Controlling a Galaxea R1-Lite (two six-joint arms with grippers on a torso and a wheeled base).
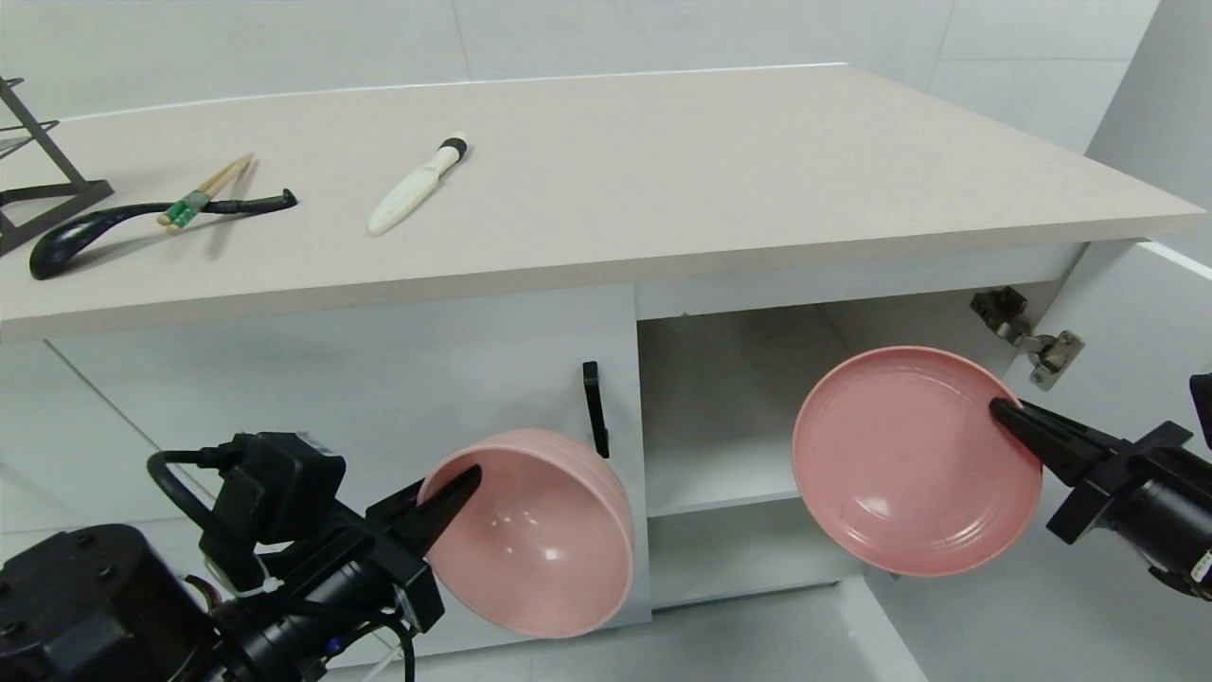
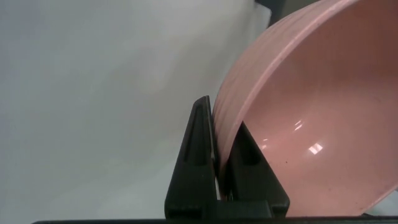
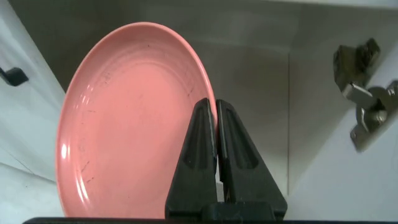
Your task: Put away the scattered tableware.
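Judging roughly halfway: left pincer (image 1: 469,476) clamped on pink bowl (image 1: 540,540) rim, right pincer (image 1: 999,409) clamped on pink plate (image 1: 900,464) rim, open cabinet (image 1: 720,474) just beyond both, nothing shelved yet; ladle (image 1: 114,227), chopsticks (image 1: 204,194), knife (image 1: 417,185) wait on desk (image 1: 663,170) above left pincer.

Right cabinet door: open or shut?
Open. The door is swung out, its hinge exposed and the shelf inside visible.

You have free passage into the open cabinet (image 1: 724,398) at centre right; the plate (image 1: 909,464) partly fronts it.
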